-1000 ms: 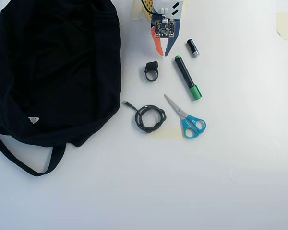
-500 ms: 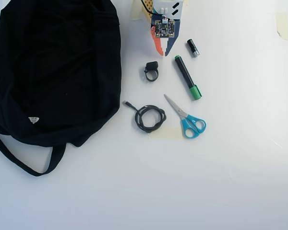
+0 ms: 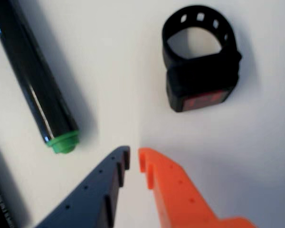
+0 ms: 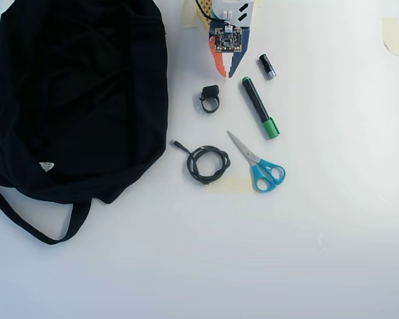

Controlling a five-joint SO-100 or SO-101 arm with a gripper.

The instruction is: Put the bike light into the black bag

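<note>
Fingertips of my gripper (image 3: 134, 157) were nearly together and held nothing. The bike light (image 3: 199, 59) lay on the table (image 4: 332, 239), apart from them, far and to the right in the wrist view; the marker (image 3: 35, 78) lay far left. Overhead, the black bag (image 4: 73, 100) sat left of the bike light. I judged I should spread the fingers, shift right, then straddle the block, not the strap.

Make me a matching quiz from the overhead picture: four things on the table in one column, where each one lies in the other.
Things:
1. black bag
2. bike light
3. scissors
4. coiled cable

Places, as the overhead view shows them:
A. right of the coiled cable, blue handles
B. fills the left side
C. just below the end effector
D. between bag and scissors

Pairs: 1-B, 2-C, 3-A, 4-D
</note>
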